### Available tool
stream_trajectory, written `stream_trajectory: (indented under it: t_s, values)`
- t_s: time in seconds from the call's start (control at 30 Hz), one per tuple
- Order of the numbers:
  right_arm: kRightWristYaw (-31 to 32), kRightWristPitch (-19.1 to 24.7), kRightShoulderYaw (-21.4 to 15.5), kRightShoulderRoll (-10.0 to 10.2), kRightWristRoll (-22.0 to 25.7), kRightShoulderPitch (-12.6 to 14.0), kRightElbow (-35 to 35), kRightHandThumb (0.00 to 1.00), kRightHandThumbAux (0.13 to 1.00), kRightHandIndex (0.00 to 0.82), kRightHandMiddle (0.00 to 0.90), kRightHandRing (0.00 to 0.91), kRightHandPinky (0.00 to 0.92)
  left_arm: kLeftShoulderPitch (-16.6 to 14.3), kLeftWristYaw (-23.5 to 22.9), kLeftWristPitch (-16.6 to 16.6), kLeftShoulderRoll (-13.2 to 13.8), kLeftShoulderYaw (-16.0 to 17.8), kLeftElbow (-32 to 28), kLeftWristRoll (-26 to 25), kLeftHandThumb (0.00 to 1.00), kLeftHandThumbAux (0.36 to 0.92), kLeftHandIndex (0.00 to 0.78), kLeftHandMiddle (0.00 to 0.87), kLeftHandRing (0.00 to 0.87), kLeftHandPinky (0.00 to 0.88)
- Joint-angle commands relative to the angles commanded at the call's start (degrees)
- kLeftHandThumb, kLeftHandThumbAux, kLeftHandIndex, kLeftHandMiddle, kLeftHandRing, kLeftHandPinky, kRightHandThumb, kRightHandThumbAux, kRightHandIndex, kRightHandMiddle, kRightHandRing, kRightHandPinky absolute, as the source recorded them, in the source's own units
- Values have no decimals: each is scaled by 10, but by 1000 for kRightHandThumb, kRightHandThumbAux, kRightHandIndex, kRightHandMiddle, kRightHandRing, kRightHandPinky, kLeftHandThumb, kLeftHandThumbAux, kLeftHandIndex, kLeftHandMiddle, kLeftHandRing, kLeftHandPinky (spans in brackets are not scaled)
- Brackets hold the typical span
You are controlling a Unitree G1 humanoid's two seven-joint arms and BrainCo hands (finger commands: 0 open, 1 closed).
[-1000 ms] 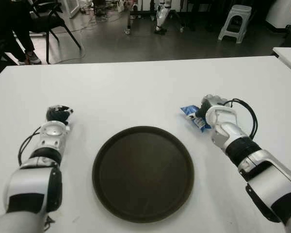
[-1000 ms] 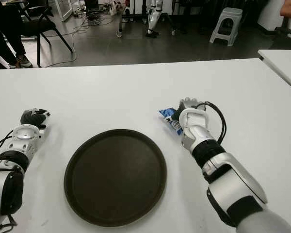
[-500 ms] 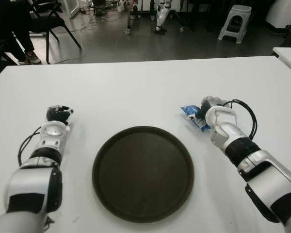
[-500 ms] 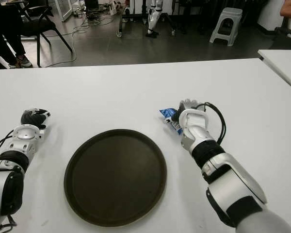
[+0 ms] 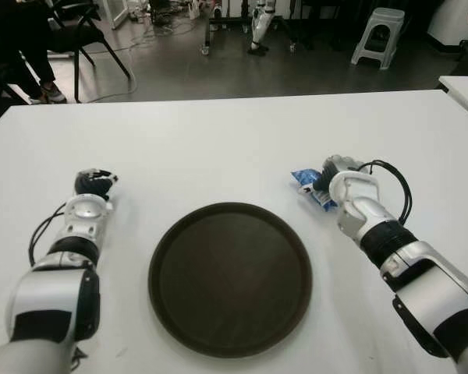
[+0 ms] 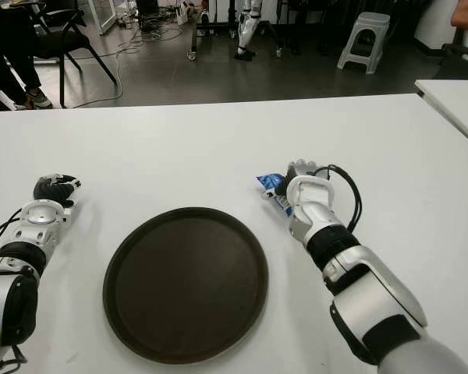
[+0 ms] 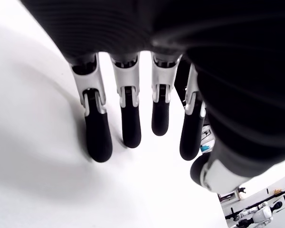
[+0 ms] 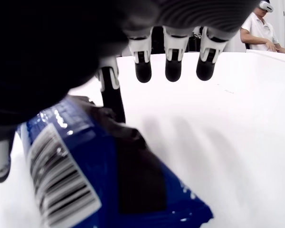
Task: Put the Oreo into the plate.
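Oreo packet [image 5: 310,185], a small blue wrapper with a barcode panel, lay on the white tabletop [image 5: 218,140] just beyond the far right edge of the plate [image 5: 229,277], close to its rim but outside it. The plate was a round, dark brown tray sitting flat, with nothing on it.

The right hand [image 5: 337,174] sat on the side of the packet away from the plate, right against the wrapper. In the right wrist view the packet [image 8: 99,175] filled the space under the palm; one finger [image 8: 112,95] reached down onto its dark upper face, while the other three fingers [image 8: 173,66] stretched out above the bare tabletop, clear of the wrapper. The thumb showed at the packet's other side, but whether it pressed the wrapper could not be told. The hand was loosely open and had not closed around the packet, which remained flat on the tabletop.

The left hand [image 5: 93,184] showed well to the left of the plate, idle. Its wrist view showed four fingers [image 7: 98,135] extended, slightly spread and holding nothing, with the white surface beneath them.

Beyond the tabletop's far edge, past the plate, stood a white stool [image 5: 377,33] and a dark chair [image 5: 74,31] on a grey floor.
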Motion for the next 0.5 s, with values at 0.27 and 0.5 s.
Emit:
stream_trajectory:
  t_s: [0.27, 0.5]
  values:
    - [-5, -3, 0, 4, 0, -1, 11, 0, 444, 387, 0, 0, 0, 1, -1, 0, 1, -1, 0, 1, 686, 720, 401, 181, 210, 222]
    - [-7, -5, -2, 7, 3, -1, 16, 0, 447, 398, 0, 0, 0, 1, 1, 0, 2, -2, 0, 2, 687, 719, 401, 175, 205, 215]
